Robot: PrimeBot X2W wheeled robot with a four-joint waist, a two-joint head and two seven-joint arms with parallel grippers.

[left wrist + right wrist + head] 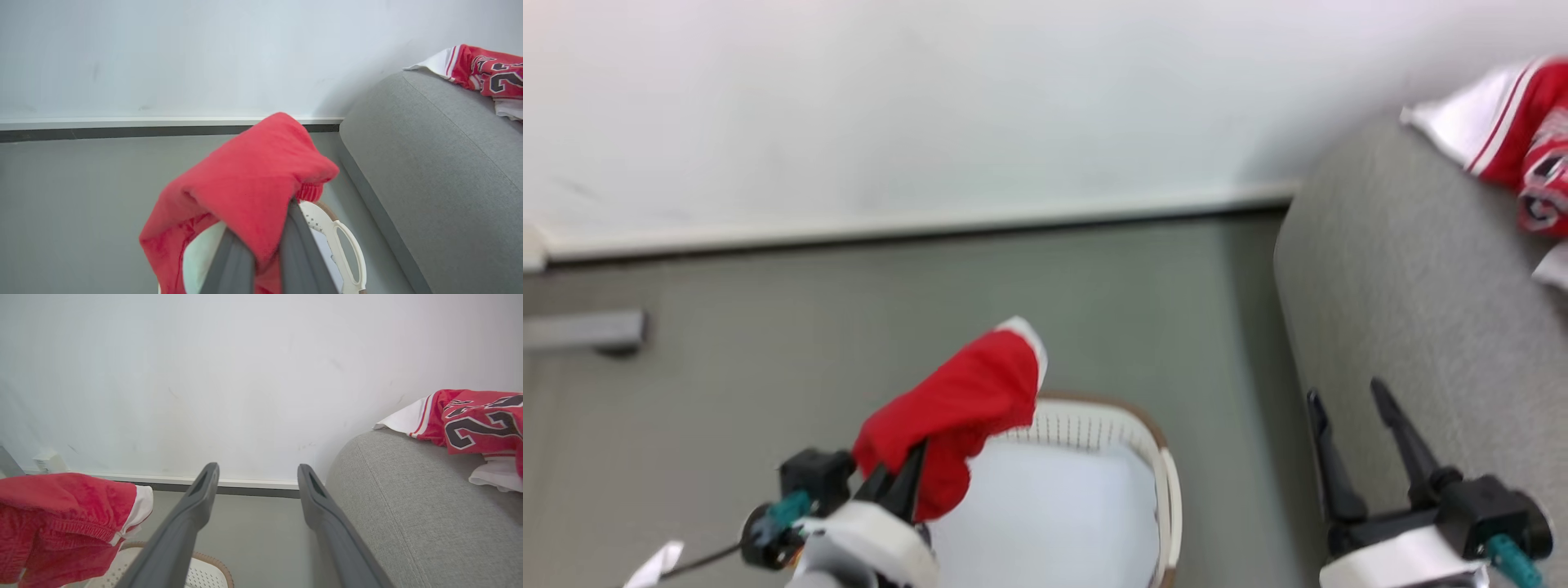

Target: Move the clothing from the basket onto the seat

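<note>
Left gripper (903,475) clamped on red shorts (956,408) over basket (1168,474); long axis slants, white-trimmed end toward sofa (1405,286). Right gripper (1345,392) spread wide, empty.

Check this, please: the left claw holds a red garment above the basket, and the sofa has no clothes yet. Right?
Not quite. The sofa already has clothes: a red jersey with numerals lies on it, as the right wrist view shows. The left claw does hold a red garment above the basket.
</note>
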